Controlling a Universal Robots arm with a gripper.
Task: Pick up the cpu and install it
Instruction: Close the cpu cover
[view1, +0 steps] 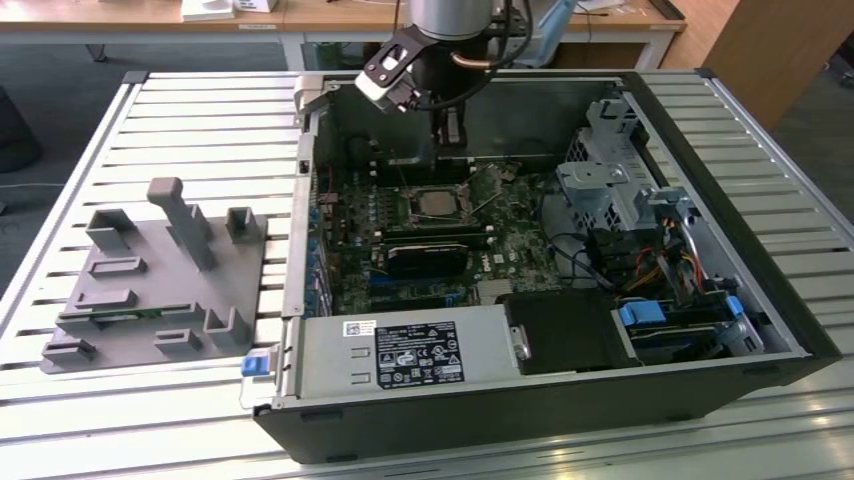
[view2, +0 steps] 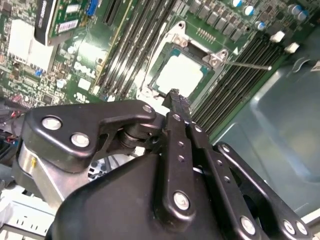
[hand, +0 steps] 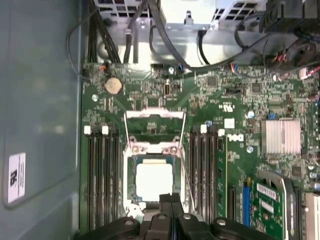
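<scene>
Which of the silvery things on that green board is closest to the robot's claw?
The flat square cpu, right by the gripper; the finned heat sink and the round coin battery sit farther off.

The cpu (hand: 154, 181) presented a smooth, pale silver metal top of satin finish. The socket frame (hand: 152, 146) around it was bright bare metal. The motherboard (hand: 225, 100) was green laminate with a slight sheen. The gripper (hand: 171, 196) links were black, smooth and semi-gloss, fastened with shiny metal pins. The case wall (hand: 40, 100) was smooth grey sheet metal, dully reflective. The heatsink (hand: 281, 136) was finned, matt silver metal. In the exterior view, the slatted table (view1: 200, 110) was brushed light metal, and the fixture (view1: 147, 290) on it was matt grey plastic.
</scene>
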